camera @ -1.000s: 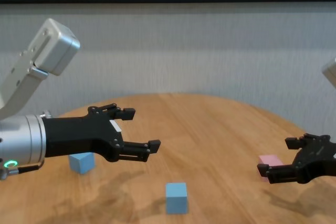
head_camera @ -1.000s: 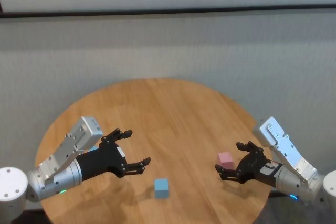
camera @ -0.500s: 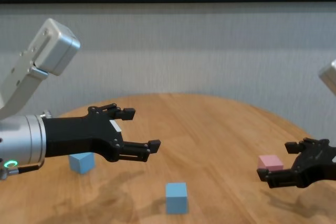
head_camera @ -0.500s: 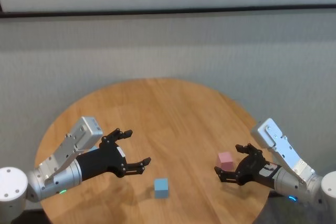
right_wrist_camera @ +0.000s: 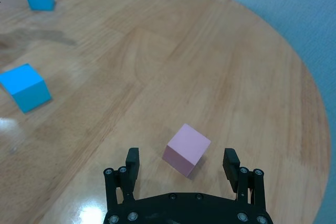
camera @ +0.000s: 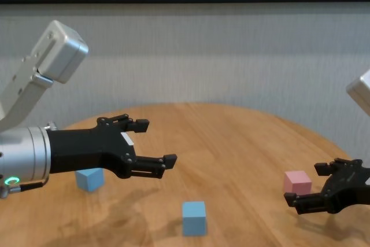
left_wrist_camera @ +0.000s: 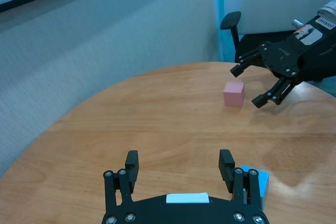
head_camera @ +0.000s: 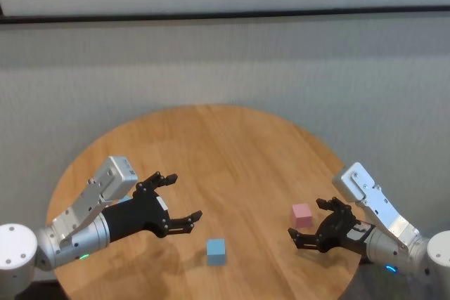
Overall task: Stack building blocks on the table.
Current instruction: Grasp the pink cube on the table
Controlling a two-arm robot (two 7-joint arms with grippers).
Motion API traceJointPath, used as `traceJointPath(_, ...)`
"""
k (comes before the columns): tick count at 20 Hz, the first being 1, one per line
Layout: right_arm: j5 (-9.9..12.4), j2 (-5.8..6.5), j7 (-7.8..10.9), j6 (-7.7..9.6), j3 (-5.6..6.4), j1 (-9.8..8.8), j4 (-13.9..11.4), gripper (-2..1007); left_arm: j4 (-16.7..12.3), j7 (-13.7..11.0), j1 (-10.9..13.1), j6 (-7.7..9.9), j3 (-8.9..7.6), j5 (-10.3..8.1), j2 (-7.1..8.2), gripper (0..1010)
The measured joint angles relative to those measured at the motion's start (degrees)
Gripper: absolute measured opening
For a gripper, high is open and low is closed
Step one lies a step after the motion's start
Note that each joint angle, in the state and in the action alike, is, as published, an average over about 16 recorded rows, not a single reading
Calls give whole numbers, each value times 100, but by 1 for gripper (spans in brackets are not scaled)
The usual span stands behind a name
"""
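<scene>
A pale pink block (head_camera: 301, 215) sits on the round wooden table (head_camera: 232, 152) at the right. My right gripper (head_camera: 306, 218) is open, low over the table, with the pink block (right_wrist_camera: 186, 149) just ahead of and between its fingertips, not gripped. One light blue block (head_camera: 216, 251) lies near the front middle. A second light blue block (camera: 89, 179) lies at the left, behind my left gripper (head_camera: 184, 196). That gripper is open, empty and held above the table.
A grey wall stands behind the table. The table's right edge runs close to the pink block (camera: 297, 182). A black office chair (left_wrist_camera: 231, 22) stands beyond the table in the left wrist view.
My right gripper has sunk lower, so the pink block now shows fully ahead of its fingertips. The left arm and the blocks have not moved.
</scene>
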Motion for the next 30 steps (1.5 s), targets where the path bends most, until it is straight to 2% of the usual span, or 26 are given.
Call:
traceJointPath(8,-41,-29,-13,-13,-4,18,55,1005,0,0,0,0,0,0,0,1002)
traceJointPath(23,-95,-173,13,-94,-45,180,313,1005,0,0,0,0,0,0,0,1002)
traceJointPath(30,-132,-184,26,-75,-79,216,341,996,0,0,0,0,0,0,0,1002)
